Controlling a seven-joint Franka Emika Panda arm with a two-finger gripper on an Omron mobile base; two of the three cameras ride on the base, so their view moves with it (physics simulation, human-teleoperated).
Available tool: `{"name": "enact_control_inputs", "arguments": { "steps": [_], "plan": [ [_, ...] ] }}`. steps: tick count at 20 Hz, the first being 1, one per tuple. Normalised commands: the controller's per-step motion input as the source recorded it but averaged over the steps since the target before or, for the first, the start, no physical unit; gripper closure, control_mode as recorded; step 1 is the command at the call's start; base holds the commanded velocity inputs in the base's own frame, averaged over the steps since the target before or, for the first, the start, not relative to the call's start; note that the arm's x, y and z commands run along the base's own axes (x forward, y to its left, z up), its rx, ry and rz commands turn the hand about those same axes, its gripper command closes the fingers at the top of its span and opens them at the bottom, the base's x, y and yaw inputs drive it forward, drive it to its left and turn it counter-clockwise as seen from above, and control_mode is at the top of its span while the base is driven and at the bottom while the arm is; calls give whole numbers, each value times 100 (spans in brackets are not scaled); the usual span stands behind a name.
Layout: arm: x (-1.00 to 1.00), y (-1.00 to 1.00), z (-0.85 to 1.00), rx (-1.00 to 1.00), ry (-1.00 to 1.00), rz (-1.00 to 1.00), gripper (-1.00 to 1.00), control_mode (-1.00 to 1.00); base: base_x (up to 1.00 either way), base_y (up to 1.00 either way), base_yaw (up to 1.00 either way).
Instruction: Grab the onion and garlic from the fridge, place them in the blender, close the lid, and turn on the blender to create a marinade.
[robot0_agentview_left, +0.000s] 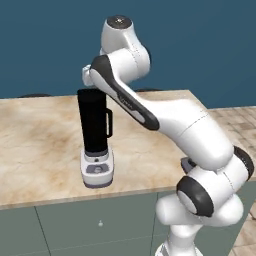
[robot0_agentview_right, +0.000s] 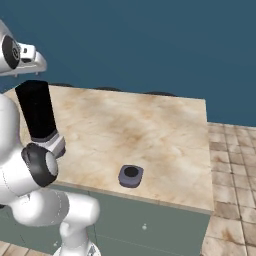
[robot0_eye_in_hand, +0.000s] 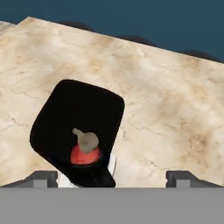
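Where the white arm (robot0_agentview_left: 165, 120) rises in the foreground of the left base view, it bends up and over toward the blender (robot0_agentview_left: 96, 137), which stands upright on the marble tabletop (robot0_agentview_left: 45, 150) near its front edge. The blender's black jar has its side handle facing right, and it sits on a squat white-grey base. Seen from the hand view, the gripper (robot0_eye_in_hand: 111, 177) hangs above the open jar with its two dark fingertips (robot0_eye_in_hand: 41, 177) spread wide apart, holding nothing. Down inside the jar lies the onion (robot0_eye_in_hand: 83, 155), a red-orange ball, with the garlic (robot0_eye_in_hand: 87, 141), a tan lump, resting on top of it. In the right base view, the lid (robot0_agentview_right: 131, 176), a round grey-lilac disc with a dark centre, lies flat on the tabletop near the front edge, well apart from the blender. Beyond the tabletop stands a dark blue wall (robot0_agentview_right: 150, 45).
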Motion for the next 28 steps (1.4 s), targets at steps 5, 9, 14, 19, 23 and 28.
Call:
{"name": "enact_control_inputs", "arguments": {
  "steps": [5,9,14,19,23,28],
  "plan": [
    [-74,-100,-18,4,0,0,-100,-100,0,0,0],
    [-72,-100,-15,9,0,0,-100,-100,0,0,0],
    [-84,-100,-28,10,2,-1,-100,-100,0,0,0],
    [-74,-100,-44,8,6,-2,-100,-100,0,0,0],
    [-27,-87,-61,0,20,-12,-100,-100,0,0,0],
    [-3,-76,-67,0,26,-21,-100,-100,0,0,0]
  ]
}}
